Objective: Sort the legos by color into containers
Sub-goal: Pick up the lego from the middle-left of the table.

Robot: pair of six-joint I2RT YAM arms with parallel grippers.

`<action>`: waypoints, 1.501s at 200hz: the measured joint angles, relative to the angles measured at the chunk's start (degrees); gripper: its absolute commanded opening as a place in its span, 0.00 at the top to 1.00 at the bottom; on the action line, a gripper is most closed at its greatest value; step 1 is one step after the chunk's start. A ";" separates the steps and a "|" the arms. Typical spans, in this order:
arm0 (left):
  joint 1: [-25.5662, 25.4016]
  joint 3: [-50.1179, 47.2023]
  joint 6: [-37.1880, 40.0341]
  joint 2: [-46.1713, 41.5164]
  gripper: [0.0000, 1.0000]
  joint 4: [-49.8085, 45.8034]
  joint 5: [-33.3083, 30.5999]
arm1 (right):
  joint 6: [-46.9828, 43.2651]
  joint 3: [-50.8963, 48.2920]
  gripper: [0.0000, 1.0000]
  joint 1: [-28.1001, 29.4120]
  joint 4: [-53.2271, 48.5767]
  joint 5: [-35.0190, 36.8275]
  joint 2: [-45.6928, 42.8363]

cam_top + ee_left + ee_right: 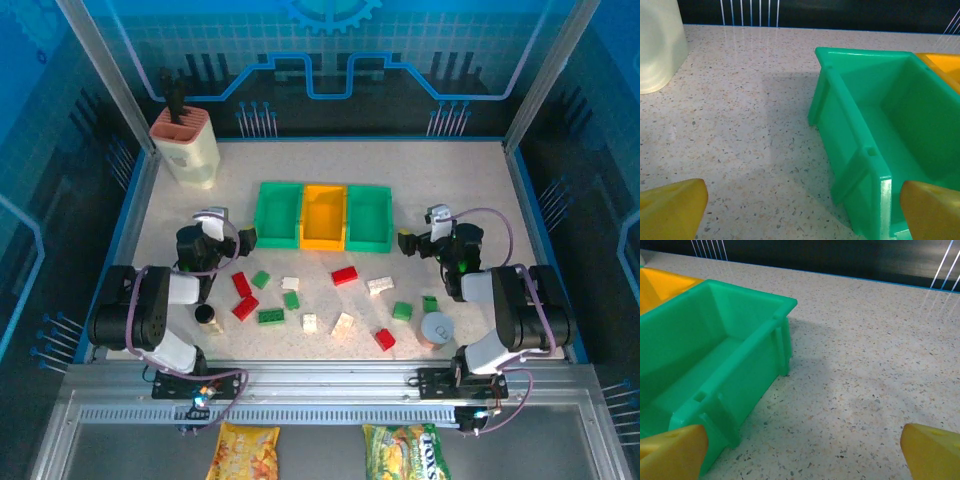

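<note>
Three joined containers stand in a row at mid-table: a green bin (277,213), an orange bin (323,217) and a second green bin (369,217). In front of them lie several loose legos, among them red (345,275), green (270,316) and cream (380,285) bricks. My left gripper (240,240) hovers open just left of the left green bin (875,125), its yellow fingertips (672,210) wide apart over bare table. Just right of the right green bin (715,350), my right gripper (408,243) is also open, nothing between its fingertips (932,450).
A beige knife block (185,145) stands at the back left. A grey round can (436,328) sits near the right arm, and a small dark bottle (207,317) near the left arm. Two snack packets (248,452) lie below the table's front rail.
</note>
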 measured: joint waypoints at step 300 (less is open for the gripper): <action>0.00 -0.09 -0.07 -0.02 0.01 0.09 -1.44 | 0.02 -0.02 0.00 0.15 -0.24 1.99 -0.44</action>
